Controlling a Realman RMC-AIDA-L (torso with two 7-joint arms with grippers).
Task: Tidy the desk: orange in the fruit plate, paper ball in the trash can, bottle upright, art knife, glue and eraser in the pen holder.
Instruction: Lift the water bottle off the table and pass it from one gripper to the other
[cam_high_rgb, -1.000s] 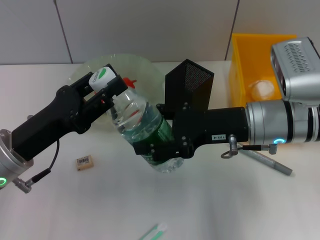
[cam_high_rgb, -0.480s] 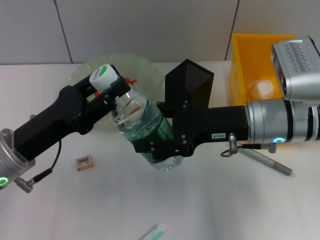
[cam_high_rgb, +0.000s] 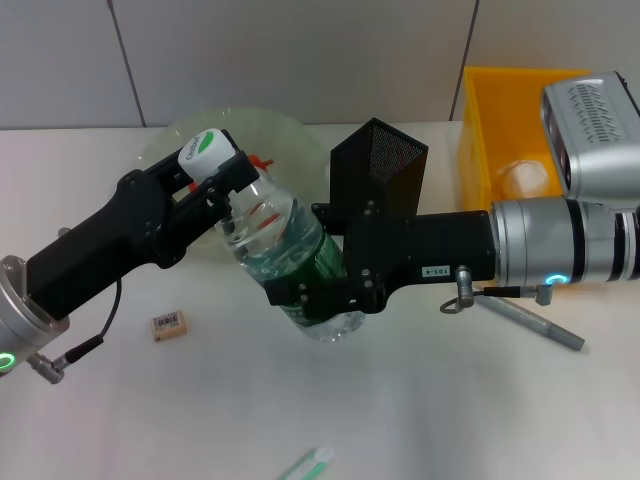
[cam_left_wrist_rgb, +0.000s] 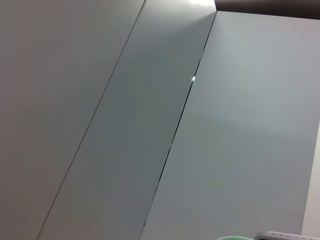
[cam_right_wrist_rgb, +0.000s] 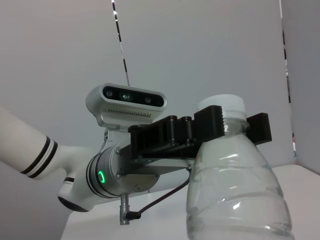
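Both my hands grasp the bottle (cam_high_rgb: 285, 255), tilted above the desk (cam_high_rgb: 450, 400) before the fruit plate (cam_high_rgb: 290, 135): left hand (cam_high_rgb: 215, 185) clenched at its neck, right hand (cam_high_rgb: 320, 290) clamped around its labelled lower body.

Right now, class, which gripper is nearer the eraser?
Right. The left gripper holds the bottle neck, farther from the eraser; the right gripper grips its lower body, nearer.
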